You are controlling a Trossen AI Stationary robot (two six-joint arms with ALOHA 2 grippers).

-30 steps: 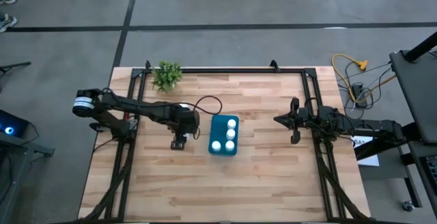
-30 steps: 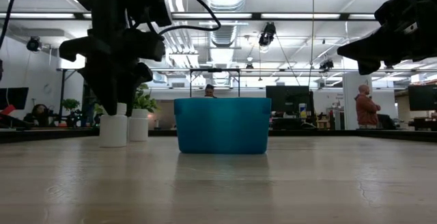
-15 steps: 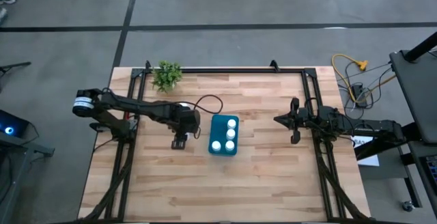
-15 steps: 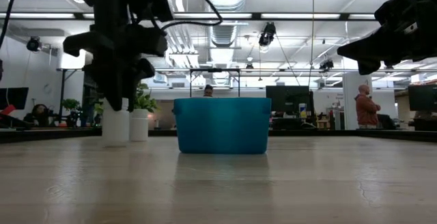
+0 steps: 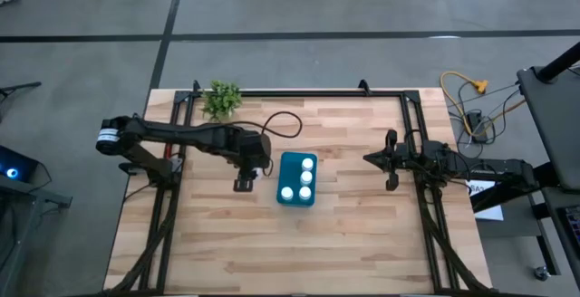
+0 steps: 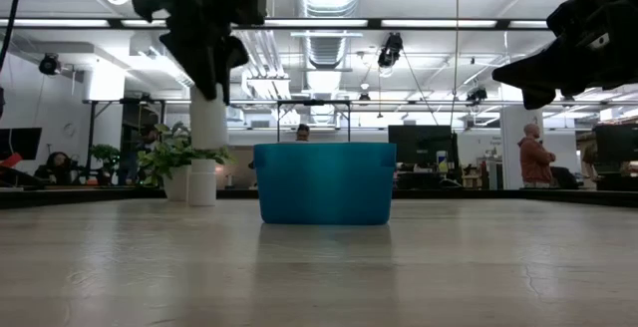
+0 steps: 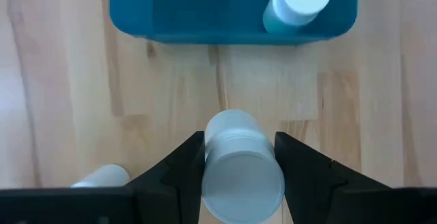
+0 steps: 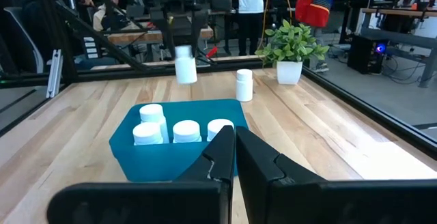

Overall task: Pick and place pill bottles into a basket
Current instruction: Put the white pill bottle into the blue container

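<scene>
Aloft, left pincer (image 7: 239, 157) clamps a pill bottle (image 7: 240, 161) beside the basket (image 7: 171, 19); right pincer (image 8: 235, 157) closed.

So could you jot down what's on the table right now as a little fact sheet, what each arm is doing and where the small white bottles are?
Left tool: shut on a small white round-capped pill bottle, lifted off the table beside the basket
Right tool: waiting over the table's right side, fingers together, holding nothing
Teal-blue rectangular plastic basket: mid-table, four white bottles inside
Bottle left on the table: one, upright, left of the basket
Small green potted plant: far edge of the wooden table
</scene>
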